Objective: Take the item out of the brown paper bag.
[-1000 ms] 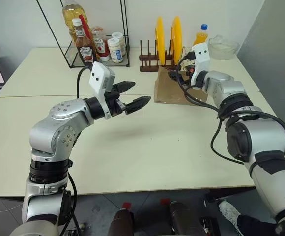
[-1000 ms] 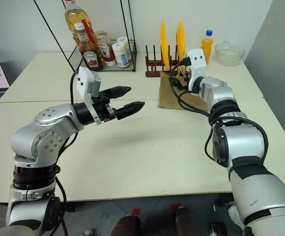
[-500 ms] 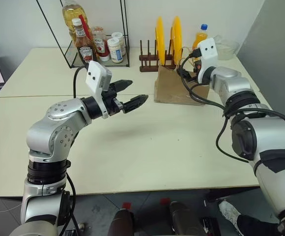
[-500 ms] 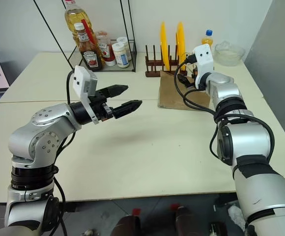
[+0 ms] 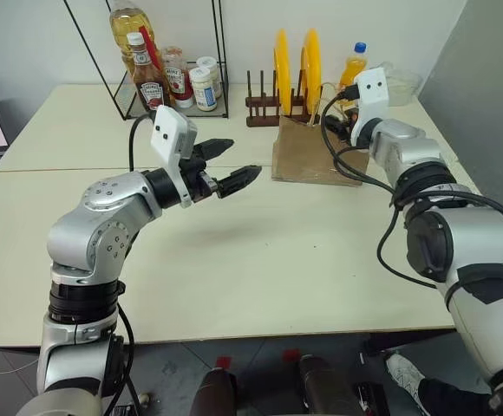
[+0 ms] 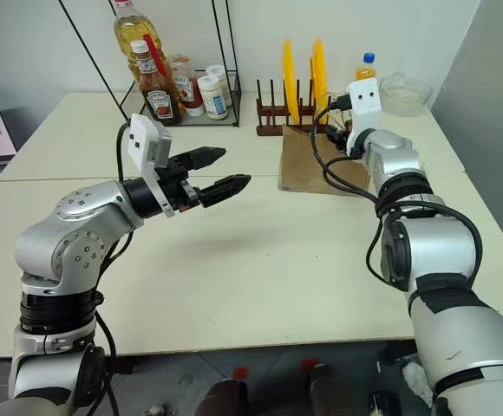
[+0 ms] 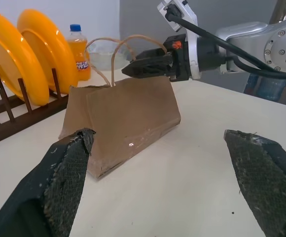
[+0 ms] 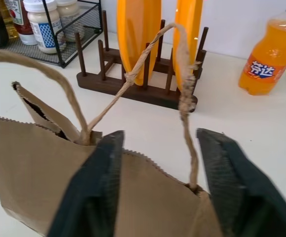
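Right gripper [image 7: 133,67] is at the top edge of the brown paper bag [image 7: 128,121], fingers [image 8: 91,192] straddling the near wall by a string handle [image 8: 185,98]; whether they pinch the paper, I cannot tell. Left gripper [image 5: 228,166] hangs over bare table [image 5: 260,260] with jaws spread wide, empty. The bag sits at its two o'clock. The bottle inside is hidden.

Light is coming in bright and even from overhead, just throwing a soft shadow on the table [image 5: 260,260] under the left arm. Head views are staying sharp. In the wrist views the right gripper's near fingers [image 7: 66,182] are blurring out, and a tiny glare spot is sitting on the bag [image 7: 131,144].
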Available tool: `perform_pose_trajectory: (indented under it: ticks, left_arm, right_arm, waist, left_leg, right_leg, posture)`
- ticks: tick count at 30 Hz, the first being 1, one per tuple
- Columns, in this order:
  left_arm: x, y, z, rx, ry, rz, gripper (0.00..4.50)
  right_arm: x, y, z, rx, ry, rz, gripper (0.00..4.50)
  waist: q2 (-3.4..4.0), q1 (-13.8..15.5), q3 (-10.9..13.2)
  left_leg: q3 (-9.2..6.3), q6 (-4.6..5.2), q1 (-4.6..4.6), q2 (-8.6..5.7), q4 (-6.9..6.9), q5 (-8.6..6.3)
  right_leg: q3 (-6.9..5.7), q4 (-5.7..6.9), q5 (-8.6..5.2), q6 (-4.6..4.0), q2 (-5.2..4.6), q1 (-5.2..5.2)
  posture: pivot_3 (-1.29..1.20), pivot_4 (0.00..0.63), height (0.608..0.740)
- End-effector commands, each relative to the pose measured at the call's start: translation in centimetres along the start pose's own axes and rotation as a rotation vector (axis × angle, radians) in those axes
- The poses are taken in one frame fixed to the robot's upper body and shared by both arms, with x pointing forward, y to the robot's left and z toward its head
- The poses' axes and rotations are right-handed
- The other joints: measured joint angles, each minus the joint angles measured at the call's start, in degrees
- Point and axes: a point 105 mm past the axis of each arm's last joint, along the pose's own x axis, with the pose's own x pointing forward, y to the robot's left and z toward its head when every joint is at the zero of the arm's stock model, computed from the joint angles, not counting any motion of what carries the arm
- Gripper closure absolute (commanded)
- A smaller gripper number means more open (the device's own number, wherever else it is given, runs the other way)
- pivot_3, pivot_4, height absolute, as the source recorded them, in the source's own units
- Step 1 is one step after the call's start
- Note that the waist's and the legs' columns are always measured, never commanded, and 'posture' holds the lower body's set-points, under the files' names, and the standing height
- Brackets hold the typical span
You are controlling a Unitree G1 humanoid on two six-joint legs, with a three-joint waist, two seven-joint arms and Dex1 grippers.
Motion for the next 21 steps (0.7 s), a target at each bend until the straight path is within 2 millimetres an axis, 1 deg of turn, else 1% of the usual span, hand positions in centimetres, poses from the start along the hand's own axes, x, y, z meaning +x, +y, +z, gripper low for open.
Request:
perform_pose_trajectory:
  ticks: [1, 2, 4, 8, 11, 21]
  left_arm:
    - [0.0, -0.2, 1.6, 0.052, -0.044, 0.003, 0.00]
    - [0.0, -0.2, 1.6, 0.052, -0.044, 0.007, 0.00]
    - [-0.1, -0.1, 1.7, 0.053, -0.045, 0.016, 0.00]
    - [-0.2, 0.1, 1.7, 0.054, -0.046, 0.030, 0.00]
    - [-0.5, 0.1, 1.6, 0.053, -0.044, 0.040, 0.00]
    - [-1.2, 0.4, 1.4, 0.022, -0.053, 0.097, 0.00]
  right_arm:
    - [-0.1, 0.1, 3.0, 0.004, -0.078, -0.001, 3.50]
    - [-0.1, 0.1, 3.0, 0.004, -0.079, 0.000, 3.87]
    - [-0.1, 0.2, 3.1, 0.006, -0.080, 0.001, 4.46]
    - [-0.1, 0.2, 3.2, 0.012, -0.089, 0.000, 4.46]
    - [-0.2, 0.2, 3.9, 0.014, -0.113, 0.007, 4.46]
    - [-0.4, 2.6, 7.4, 0.085, -0.213, 0.139, 4.46]
  waist:
    - [0.00, 0.00, 0.00]
    - [0.00, 0.00, 0.00]
    - [0.00, 0.00, 0.00]
    - [0.00, 0.00, 0.00]
    - [0.00, 0.00, 0.00]
    - [0.01, -0.05, 0.01]
  left_leg:
    - [0.00, 0.00, 0.00, 0.00, 0.00, 0.00]
    - [0.00, 0.00, 0.00, 0.00, 0.00, 0.00]
    - [0.00, 0.00, 0.00, 0.00, 0.00, 0.00]
    - [0.00, 0.00, 0.00, 0.00, 0.00, 0.00]
    - [0.00, 0.00, 0.00, 0.00, 0.00, 0.00]
    - [0.00, 0.00, 0.00, 0.00, 0.00, 0.00]
  right_leg:
    - [0.00, 0.00, 0.00, 0.00, 0.00, 0.00]
    - [0.00, 0.00, 0.00, 0.00, 0.00, 0.00]
    - [0.01, 0.00, 0.00, 0.00, 0.00, 0.00]
    - [0.00, 0.01, 0.00, 0.00, 0.00, 0.00]
    - [0.00, 0.01, 0.00, 0.00, 0.00, 0.00]
    - [0.00, 0.02, 0.00, 0.00, 0.00, 0.00]
  posture:
    - [0.00, 0.150, 0.740]
    - [0.00, 0.150, 0.740]
    - [0.00, 0.150, 0.740]
    - [0.00, 0.150, 0.740]
    - [0.00, 0.150, 0.740]
    - [0.00, 0.150, 0.740]
